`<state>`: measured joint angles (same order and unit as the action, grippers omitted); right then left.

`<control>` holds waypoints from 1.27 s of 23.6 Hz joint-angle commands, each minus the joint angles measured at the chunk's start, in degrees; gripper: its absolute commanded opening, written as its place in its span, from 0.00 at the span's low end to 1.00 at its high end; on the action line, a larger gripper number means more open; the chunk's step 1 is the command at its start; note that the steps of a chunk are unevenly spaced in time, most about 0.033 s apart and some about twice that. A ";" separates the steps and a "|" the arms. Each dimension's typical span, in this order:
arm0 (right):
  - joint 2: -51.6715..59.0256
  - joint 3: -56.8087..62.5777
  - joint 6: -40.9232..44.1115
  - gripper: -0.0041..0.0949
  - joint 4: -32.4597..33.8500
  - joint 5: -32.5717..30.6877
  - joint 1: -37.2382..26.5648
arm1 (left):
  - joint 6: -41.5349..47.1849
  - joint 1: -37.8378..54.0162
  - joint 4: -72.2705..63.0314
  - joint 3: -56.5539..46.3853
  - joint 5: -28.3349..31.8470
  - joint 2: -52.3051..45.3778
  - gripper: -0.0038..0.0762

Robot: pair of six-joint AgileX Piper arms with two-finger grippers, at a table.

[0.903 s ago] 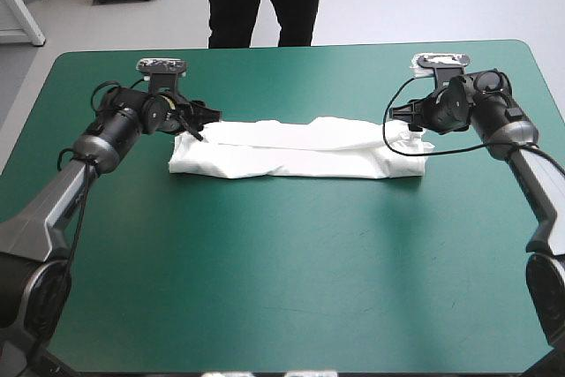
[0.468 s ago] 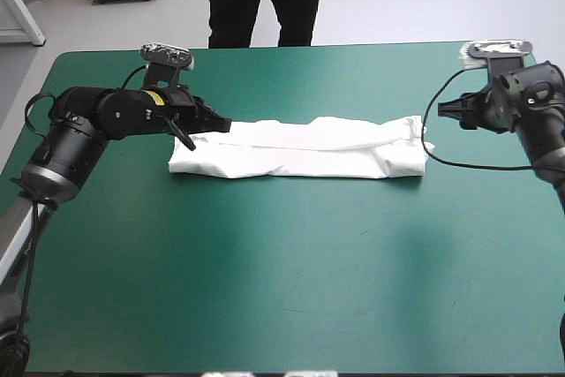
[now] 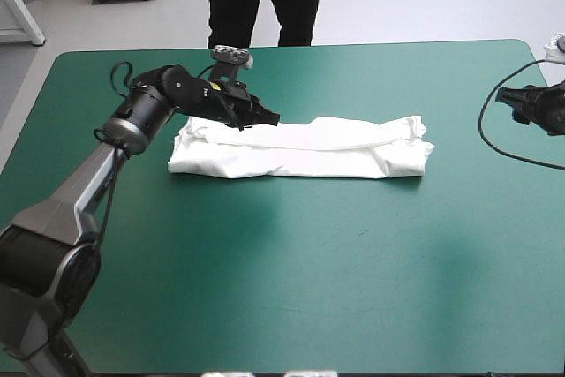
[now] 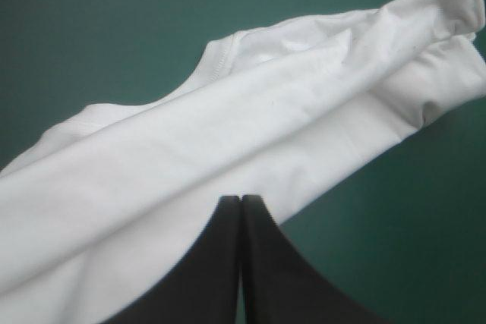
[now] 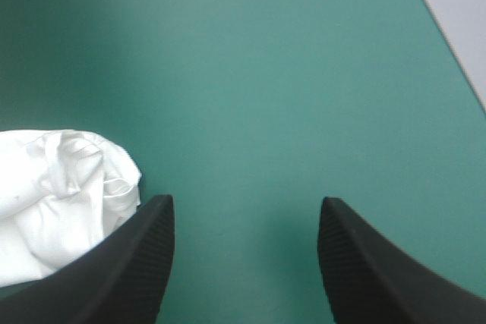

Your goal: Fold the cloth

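Left gripper [image 3: 272,118] slid along the T-shirt [image 3: 300,154]; right gripper [image 5: 243,209] (still part open) backed away.

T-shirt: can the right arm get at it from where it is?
Probably yes: the right gripper is open, the T-shirt lies close beside it, and only bare cover lies between.

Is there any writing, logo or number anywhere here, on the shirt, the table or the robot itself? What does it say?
No text can be read in any view.
T-shirt: plain white, no print or label showing.
Table: plain teal-green cover, no markings.
Yellow sticker behind the left gripper: too small to read, if it bears writing at all.
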<state>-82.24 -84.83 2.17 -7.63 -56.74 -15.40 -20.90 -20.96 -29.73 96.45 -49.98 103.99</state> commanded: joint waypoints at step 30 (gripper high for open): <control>-28.60 -0.05 -32.63 0.70 -36.51 -2.20 4.52 | 9.27 -8.13 5.99 15.99 -3.84 22.04 0.04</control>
<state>-112.16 -83.26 -29.51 -41.41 -59.90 -11.41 -12.25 -28.04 -22.75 111.42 -52.91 128.72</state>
